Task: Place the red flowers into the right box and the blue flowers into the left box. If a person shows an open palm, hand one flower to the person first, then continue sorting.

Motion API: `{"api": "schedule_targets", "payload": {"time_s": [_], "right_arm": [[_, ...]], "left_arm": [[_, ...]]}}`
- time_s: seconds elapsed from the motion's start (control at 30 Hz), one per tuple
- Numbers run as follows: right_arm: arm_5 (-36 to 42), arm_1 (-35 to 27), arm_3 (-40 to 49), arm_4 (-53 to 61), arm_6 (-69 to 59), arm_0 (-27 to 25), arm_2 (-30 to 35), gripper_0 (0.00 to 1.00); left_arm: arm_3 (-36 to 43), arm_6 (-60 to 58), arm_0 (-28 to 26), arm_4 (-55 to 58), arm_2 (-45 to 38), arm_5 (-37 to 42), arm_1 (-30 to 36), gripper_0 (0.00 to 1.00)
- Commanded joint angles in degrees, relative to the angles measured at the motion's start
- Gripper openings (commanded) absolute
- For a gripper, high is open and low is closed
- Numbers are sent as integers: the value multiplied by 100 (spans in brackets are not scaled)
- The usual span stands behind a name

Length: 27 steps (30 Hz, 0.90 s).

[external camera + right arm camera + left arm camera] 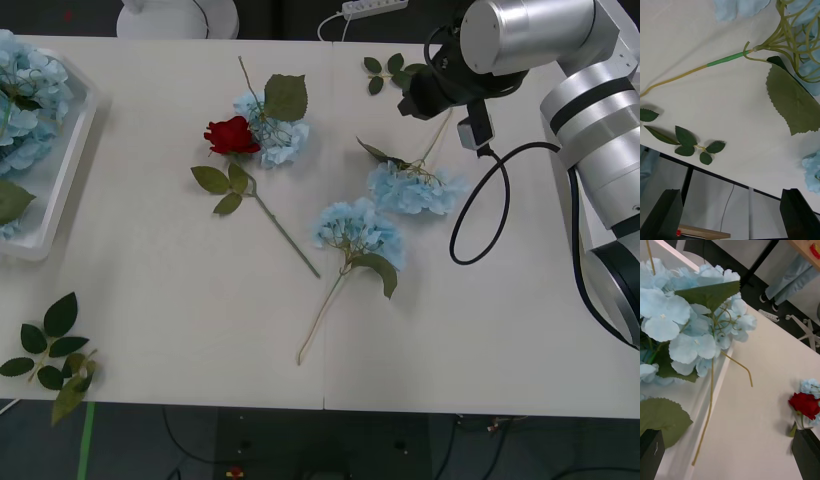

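Observation:
One of the red flowers (232, 135) lies at mid-table, its bloom against a blue flower (280, 132); it also shows as the rose (805, 405). Two more blue flowers (415, 188) (358, 232) lie to its right. The left box (70, 170) at the far left holds several blue flowers (688, 326). My left gripper (730, 457) hangs open over that box's rim (672, 252). My right gripper (730, 213) is open and holds nothing, above the stem (726, 59) of the blue flower at back right, under the right arm (470, 70). The right box is mostly hidden behind the right arm.
A bloomless leaf sprig (390, 70) lies near the table's back edge by the right arm, seen also as the sprig (692, 144). More leaf sprigs (50, 355) sit at the front left corner. The front right of the table (480, 330) is bare.

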<state>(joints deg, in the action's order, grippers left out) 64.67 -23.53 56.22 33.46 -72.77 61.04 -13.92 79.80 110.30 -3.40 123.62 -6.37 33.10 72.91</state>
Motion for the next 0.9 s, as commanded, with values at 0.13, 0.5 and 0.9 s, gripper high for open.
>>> {"api": "schedule_targets", "payload": {"time_s": [0.13,0.5,0.9], "right_arm": [[-728,278,-814,-77,149,268,302,76],[-1088,525,-1473,-261,193,268,372,76],[-1633,648,-2080,-490,413,268,662,76]], "left_arm": [[1292,-360,-1532,-356,-1754,1199,4,100],[2725,-2936,85,-4188,-998,2667,-1420,100],[2909,-5792,2300,-7423,1454,3801,-3019,100]]}}
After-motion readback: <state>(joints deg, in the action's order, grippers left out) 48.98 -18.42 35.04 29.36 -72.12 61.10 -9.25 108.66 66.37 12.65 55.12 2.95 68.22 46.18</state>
